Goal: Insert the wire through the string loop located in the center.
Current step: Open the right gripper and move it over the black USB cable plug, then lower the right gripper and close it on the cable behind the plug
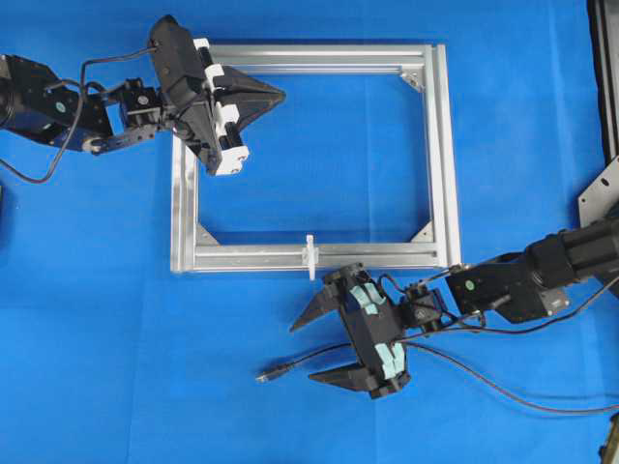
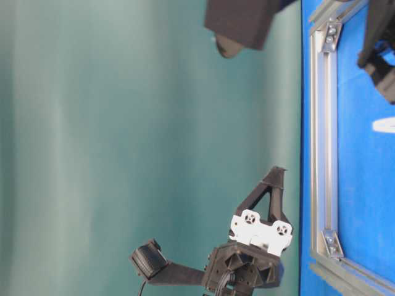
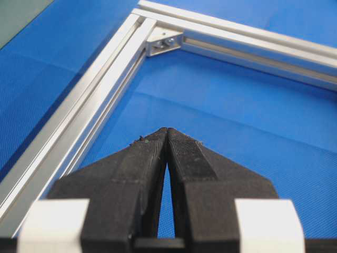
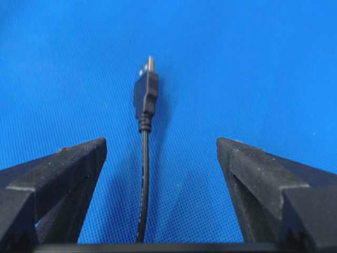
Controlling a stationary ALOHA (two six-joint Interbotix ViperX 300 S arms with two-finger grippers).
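Blue cloth (image 1: 116, 319) covers the whole table, and a silver aluminium frame (image 1: 440, 155) lies flat on it in the upper middle of the overhead view. The string loop (image 1: 310, 255), a tiny white tie, stands across the frame's lower rail near the middle of that rail.

The wire (image 1: 503, 391) runs in from the lower right edge of the overhead view, passes under the right gripper (image 1: 317, 350) and ends in a small plug (image 1: 264, 375) on the cloth at lower centre, below the frame and well apart from the loop. In the right wrist view the wire (image 4: 144, 179) lies straight between the 2 black fingers (image 4: 58, 174), its plug (image 4: 146, 92) pointing toward the top of the picture; the jaws stand wide on either side and touch nothing.

The left gripper (image 1: 280, 95) hangs over the frame's upper left corner. In the left wrist view its fingertips (image 3: 152, 145) are pressed together with nothing between them, and a corner bracket (image 3: 164, 42) shows beyond them.
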